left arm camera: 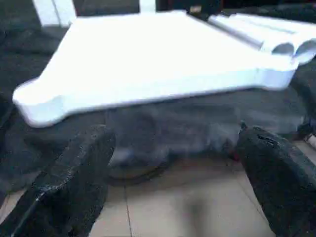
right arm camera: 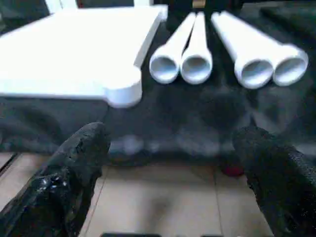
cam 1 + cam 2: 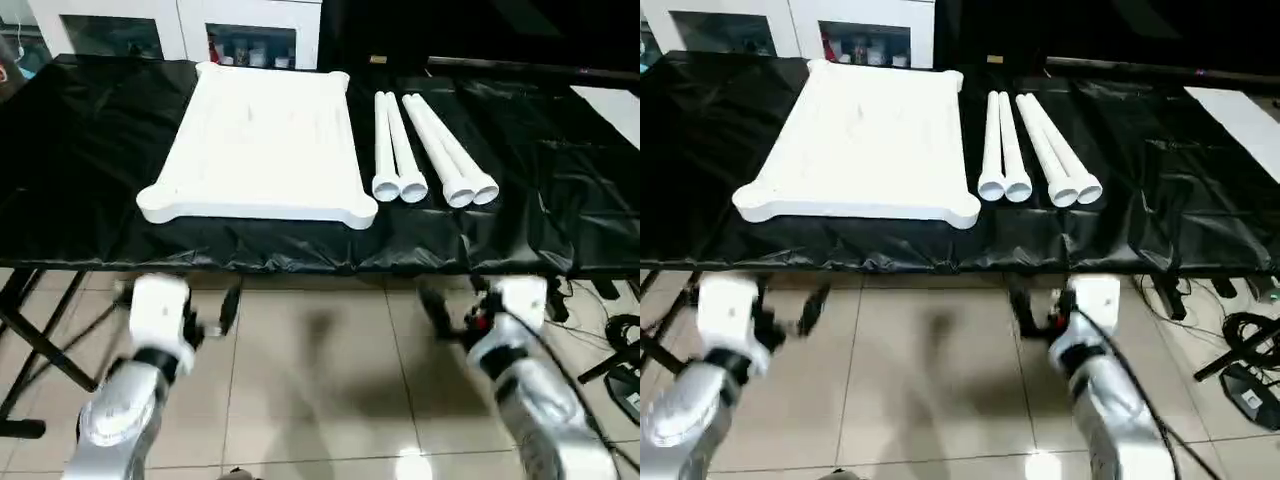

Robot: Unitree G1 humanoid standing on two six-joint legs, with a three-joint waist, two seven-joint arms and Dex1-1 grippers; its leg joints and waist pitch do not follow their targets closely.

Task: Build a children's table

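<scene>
The white square tabletop [image 3: 260,140] lies flat on the black-covered work table [image 3: 80,150], left of centre. To its right four white tapering legs lie side by side in two pairs [image 3: 392,150] [image 3: 448,150], their open wide ends facing me. Both grippers hang in front of and slightly above the work table's near edge, over the floor. My left gripper [image 3: 215,312] is open and empty, facing the tabletop's near edge [image 1: 148,94]. My right gripper [image 3: 450,308] is open and empty too, facing the leg ends [image 2: 197,66] and the tabletop's near right corner [image 2: 123,91].
The black cover hangs over the work table's front edge [image 3: 300,255]. Beige tiled floor [image 3: 330,390] lies under the arms. A white glass-doored cabinet [image 3: 180,30] stands behind. Cables [image 3: 620,340] lie on the floor at right, and black table legs [image 3: 40,340] stand at left.
</scene>
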